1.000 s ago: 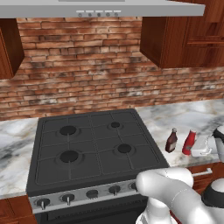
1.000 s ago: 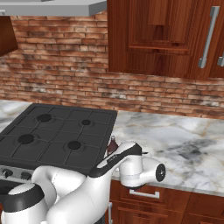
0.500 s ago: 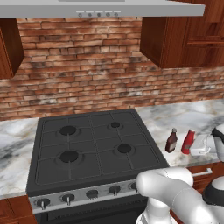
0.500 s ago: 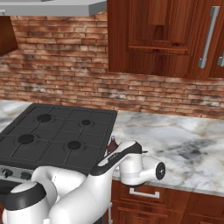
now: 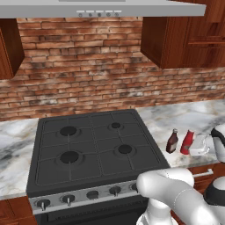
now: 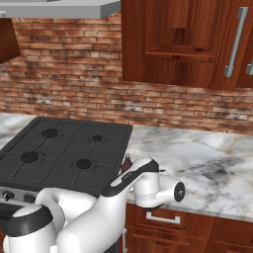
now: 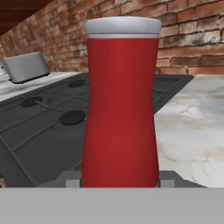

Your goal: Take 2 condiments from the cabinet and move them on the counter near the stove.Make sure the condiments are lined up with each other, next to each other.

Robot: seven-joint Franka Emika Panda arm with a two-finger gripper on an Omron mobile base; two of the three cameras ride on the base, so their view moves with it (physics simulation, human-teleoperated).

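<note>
The red bottle [image 7: 121, 105] stands upright on the counter [image 5: 184, 118] beside the maroon bottle [image 5: 172, 141], and the gripper [image 7: 118, 181] is clamped around it.

Upright red bottle [image 7: 120, 109] between end effector [image 7: 117, 180] fingers

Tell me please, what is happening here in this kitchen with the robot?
The robot arm is working at the counter just right of the stove. Its gripper is shut on the slim red bottle with the white cap, which stands upright on the marble. The dark maroon bottle stands right beside it, on the side nearer the stove, so the two condiments are lined up next to each other. The red bottle has not been let go yet.
</note>
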